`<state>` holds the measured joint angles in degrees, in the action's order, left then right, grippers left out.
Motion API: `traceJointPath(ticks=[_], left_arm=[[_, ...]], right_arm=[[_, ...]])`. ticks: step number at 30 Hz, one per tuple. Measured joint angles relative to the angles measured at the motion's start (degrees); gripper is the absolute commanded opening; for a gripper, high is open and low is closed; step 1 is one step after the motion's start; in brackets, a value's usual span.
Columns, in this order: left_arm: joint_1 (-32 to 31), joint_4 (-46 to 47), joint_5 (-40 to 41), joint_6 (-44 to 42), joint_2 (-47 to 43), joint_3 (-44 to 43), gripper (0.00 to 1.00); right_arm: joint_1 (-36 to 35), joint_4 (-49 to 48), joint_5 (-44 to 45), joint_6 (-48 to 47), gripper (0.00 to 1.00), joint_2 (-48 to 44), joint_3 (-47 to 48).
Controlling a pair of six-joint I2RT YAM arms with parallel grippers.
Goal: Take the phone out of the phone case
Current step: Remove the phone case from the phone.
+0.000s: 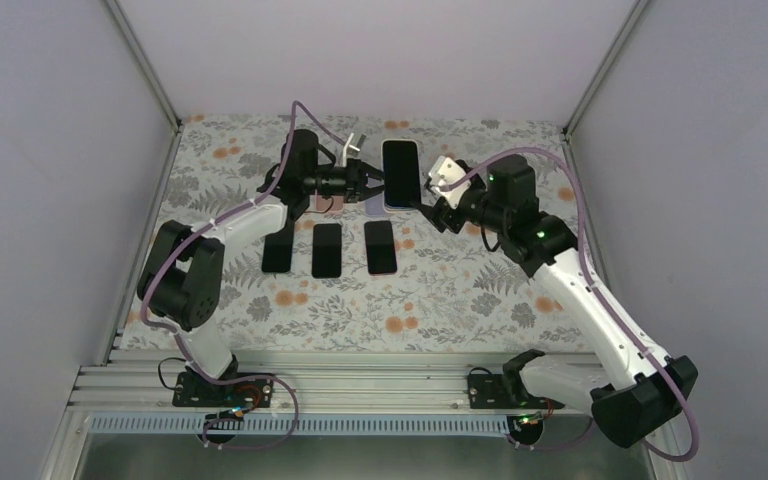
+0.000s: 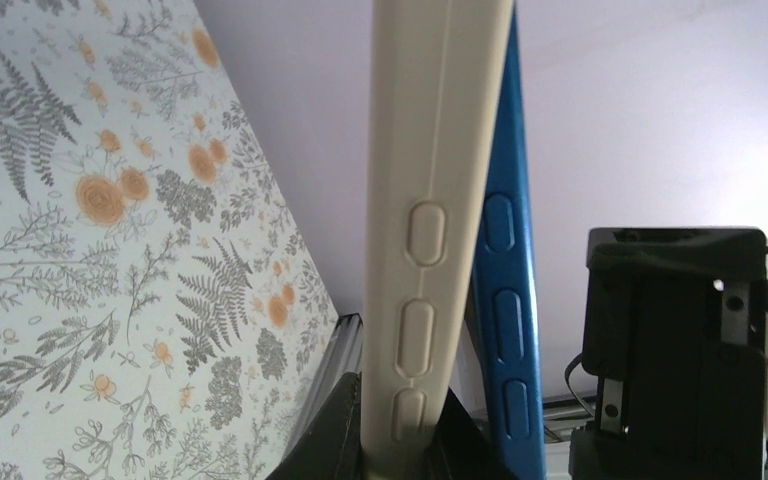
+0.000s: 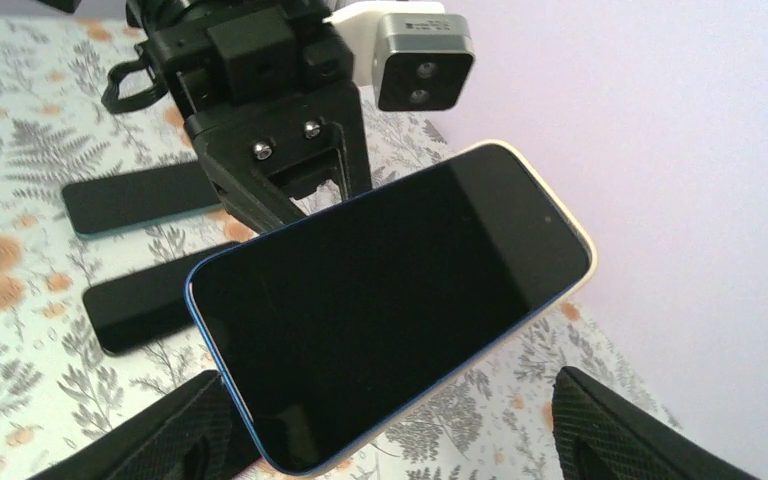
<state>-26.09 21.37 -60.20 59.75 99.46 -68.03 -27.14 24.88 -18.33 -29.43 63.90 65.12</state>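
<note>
While your left gripper (image 2: pixel 400 450) is squeezed tight on the cream rubbery phone case (image 2: pixel 430 200), the blue-edged phone with the black glass screen (image 3: pixel 390 300) is up in the air between both grippers. Your right gripper (image 3: pixel 385 432) has its fingers wide apart, with the phone's near end between them.

The left wrist view shows the phone's blue side leaning away from the case, with a small gap near the gripper. The right wrist view shows the dark screen and a thin cream rim at its far end. Three flat black phones (image 1: pixel 327 250) lie near the left gripper, down on the flowery table (image 1: pixel 440 300).
</note>
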Motion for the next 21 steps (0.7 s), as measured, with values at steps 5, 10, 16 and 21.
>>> traceJointPath(ticks=[5,10,16,21], left_arm=[[0.00,-0.07,0.04,1.70,1.20,0.00,0.02],[0.00,-0.09,0.04,2.45,1.27,0.00,0.02],[0.00,-0.11,0.04,2.69,1.33,0.00,0.02],[0.00,-0.11,0.04,2.95,1.38,0.00,0.02]], right_arm=[[-2.56,-0.35,4.28,-4.07,0.73,0.02,-1.29],[-4.42,-0.52,6.82,-6.43,0.72,0.22,-2.54],[-7.76,-1.27,10.43,-8.52,0.72,0.85,-3.19],[-10.40,-3.56,15.21,-10.47,0.72,1.68,-4.28]])
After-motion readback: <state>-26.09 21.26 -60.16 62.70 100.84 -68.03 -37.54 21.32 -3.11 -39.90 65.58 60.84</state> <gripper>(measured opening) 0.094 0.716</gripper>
